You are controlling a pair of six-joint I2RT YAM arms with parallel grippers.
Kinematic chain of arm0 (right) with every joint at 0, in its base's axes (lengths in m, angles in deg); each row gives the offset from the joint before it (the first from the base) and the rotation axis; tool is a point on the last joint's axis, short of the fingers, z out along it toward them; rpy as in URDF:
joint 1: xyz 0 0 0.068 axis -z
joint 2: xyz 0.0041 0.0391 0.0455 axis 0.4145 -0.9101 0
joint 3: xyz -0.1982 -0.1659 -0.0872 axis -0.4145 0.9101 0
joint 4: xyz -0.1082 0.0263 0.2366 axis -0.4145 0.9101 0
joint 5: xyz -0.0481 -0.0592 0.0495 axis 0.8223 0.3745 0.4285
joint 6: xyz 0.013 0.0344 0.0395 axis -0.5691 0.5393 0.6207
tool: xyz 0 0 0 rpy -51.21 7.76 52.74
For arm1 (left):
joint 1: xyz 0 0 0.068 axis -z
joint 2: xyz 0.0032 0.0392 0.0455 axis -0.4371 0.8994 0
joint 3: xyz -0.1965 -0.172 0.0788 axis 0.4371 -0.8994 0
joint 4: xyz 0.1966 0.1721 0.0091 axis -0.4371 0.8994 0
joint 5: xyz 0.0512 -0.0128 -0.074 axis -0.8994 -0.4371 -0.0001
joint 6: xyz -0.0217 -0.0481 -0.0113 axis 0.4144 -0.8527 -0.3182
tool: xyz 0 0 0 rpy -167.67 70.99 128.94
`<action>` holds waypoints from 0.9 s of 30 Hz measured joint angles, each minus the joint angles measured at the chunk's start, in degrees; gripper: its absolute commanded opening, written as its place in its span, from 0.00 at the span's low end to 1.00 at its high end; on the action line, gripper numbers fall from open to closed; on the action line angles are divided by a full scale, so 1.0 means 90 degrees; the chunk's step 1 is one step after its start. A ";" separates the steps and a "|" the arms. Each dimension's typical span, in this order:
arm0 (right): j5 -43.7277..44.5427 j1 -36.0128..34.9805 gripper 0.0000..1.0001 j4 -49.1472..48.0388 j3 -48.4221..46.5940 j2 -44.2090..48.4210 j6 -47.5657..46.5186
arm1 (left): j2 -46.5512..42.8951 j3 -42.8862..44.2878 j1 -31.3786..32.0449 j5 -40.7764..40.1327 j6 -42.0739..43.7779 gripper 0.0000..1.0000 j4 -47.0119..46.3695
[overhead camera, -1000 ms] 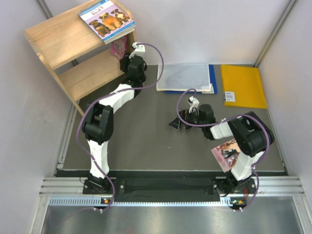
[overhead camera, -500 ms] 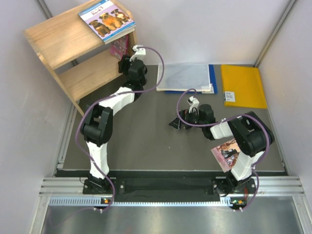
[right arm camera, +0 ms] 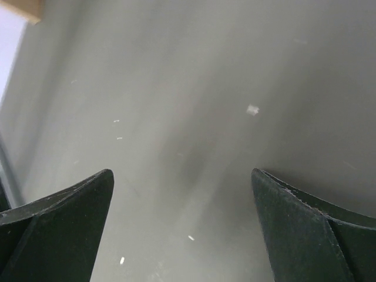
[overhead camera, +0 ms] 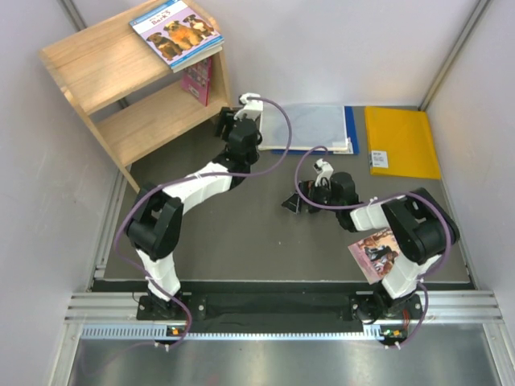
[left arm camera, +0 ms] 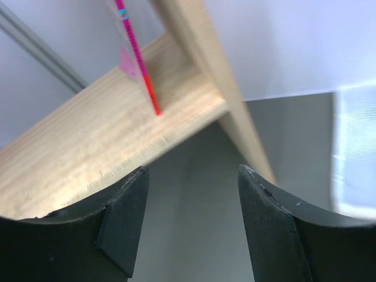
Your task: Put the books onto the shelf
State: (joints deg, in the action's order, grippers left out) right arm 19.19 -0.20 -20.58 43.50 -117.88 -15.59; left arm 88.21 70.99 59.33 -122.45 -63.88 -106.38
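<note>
Top external view: I see the left pincer (overhead camera: pixel 224 121) just off the right side panel of the shelf (overhead camera: pixel 96 60), its jaws apart with nothing between them, and the left wrist view shows the same. A pink-purple book (overhead camera: pixel 197 80) stands upright on the lower board, and the dog book (overhead camera: pixel 177 30) lies on the top board. The right pincer (overhead camera: pixel 291 203) hangs spread wide over the dark surface (overhead camera: pixel 241 233). A third book (overhead camera: pixel 374 253) lies on that surface near the right arm, which partly hides it.

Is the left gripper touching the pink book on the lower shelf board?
Apart. In the left wrist view the pink book stands beyond the open left gripper, bare shelf board between them.
</note>
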 measured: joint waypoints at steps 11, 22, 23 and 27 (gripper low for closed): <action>0.2567 0.0527 1.00 0.2132 0.0109 0.2334 0.0044 | -0.0811 -0.0146 0.1503 0.0843 -0.1732 0.68 0.1498; 0.5214 0.2664 0.98 0.5710 -0.0631 0.3315 0.0877 | 0.0777 0.0138 0.2001 0.3789 -0.3288 0.63 0.2686; 0.5258 0.2951 0.98 0.6001 -0.0622 0.3383 0.0981 | 0.0925 0.0138 0.2086 0.4051 -0.3368 0.62 0.2710; 0.5413 0.3978 0.97 0.6900 -0.0488 0.3844 0.1226 | 0.1248 0.0138 0.2397 0.5102 -0.3599 0.59 0.2795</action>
State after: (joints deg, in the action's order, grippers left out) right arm 67.91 35.60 41.52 39.10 -83.28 -4.55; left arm 99.45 72.23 80.90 -76.53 -96.27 -81.22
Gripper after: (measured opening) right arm 0.977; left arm 0.609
